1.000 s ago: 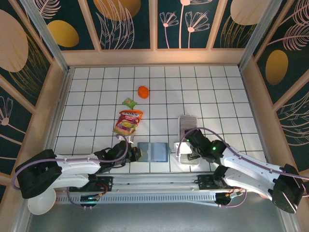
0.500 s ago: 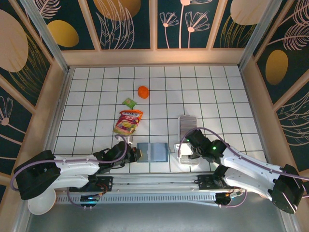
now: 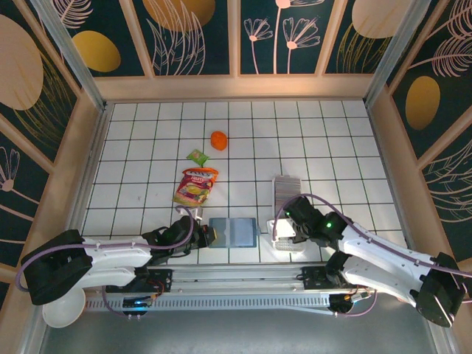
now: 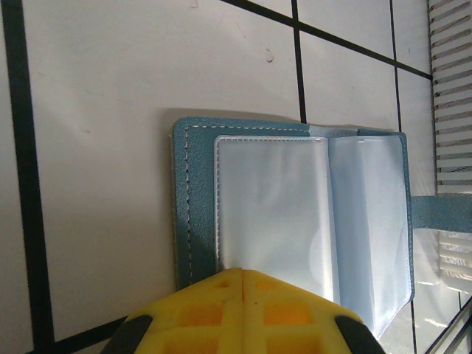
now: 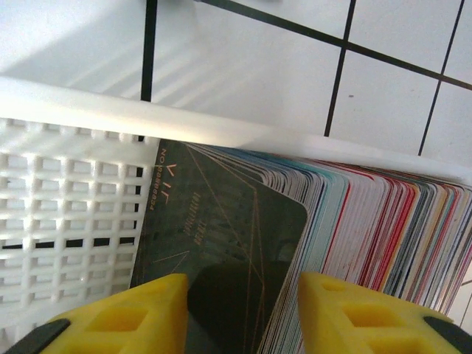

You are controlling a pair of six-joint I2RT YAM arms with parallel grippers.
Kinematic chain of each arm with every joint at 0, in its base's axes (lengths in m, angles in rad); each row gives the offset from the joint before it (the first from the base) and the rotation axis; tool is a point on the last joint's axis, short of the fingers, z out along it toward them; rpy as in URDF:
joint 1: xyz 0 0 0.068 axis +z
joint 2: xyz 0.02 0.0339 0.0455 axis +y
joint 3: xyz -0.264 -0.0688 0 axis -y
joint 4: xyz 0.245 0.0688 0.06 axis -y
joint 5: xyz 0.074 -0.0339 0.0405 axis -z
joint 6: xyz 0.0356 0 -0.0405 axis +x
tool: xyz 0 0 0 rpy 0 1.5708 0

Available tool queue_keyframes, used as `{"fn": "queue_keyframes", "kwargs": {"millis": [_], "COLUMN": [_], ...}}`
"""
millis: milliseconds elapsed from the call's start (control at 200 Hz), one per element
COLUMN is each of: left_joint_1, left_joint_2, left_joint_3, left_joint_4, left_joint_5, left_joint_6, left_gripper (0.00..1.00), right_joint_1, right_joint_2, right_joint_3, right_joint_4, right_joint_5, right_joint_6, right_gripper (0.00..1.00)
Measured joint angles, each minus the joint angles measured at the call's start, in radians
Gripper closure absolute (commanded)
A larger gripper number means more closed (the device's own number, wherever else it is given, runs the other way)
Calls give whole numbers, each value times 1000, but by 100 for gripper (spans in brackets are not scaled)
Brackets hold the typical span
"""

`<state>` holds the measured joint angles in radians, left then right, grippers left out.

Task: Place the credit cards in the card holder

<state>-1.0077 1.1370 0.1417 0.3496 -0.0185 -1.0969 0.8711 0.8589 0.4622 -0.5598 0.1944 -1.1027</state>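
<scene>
Picking from the credit cards (image 5: 369, 221) in the white tray (image 5: 66, 221), just right of the open card holder (image 4: 273, 206); with right gripper (image 5: 242, 295) apart around a dark card (image 5: 221, 228), whether clamped, cannot tell; with left gripper (image 4: 242, 284) together on the holder's edge; next: firm pinch, straight lift.

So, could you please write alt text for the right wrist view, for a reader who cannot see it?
A dark card with gold lines fronts a dense row of credit cards in a white lattice tray, with two yellow fingers apart on either side of it at the bottom. The tray sits on a white gridded table.
</scene>
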Motion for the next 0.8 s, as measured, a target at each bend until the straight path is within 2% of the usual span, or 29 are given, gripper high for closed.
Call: {"fn": "queue_keyframes", "kwargs": {"millis": [120,190,280,801], "left_joint_1": [0,0,0,2], "left_joint_2": [2,3,5,9], "left_joint_3": [0,0,0,-6], "left_joint_4": [3,6,7,24], "left_joint_5": [0,3,4,10], "left_joint_6": [0,0,0,-7], "left_gripper": [100,100,100,100], "right_joint_1": [0,0,0,-1], "right_joint_2": [-1,-5,-6,-10], "right_joint_3": [1,5,16,74], "right_joint_4": [-11,-21,-25,-80], "right_joint_5": [-8,-11,-7,-10], "right_joint_6": [2,3,4,43], "right_gripper": [67,74,77,83]}}
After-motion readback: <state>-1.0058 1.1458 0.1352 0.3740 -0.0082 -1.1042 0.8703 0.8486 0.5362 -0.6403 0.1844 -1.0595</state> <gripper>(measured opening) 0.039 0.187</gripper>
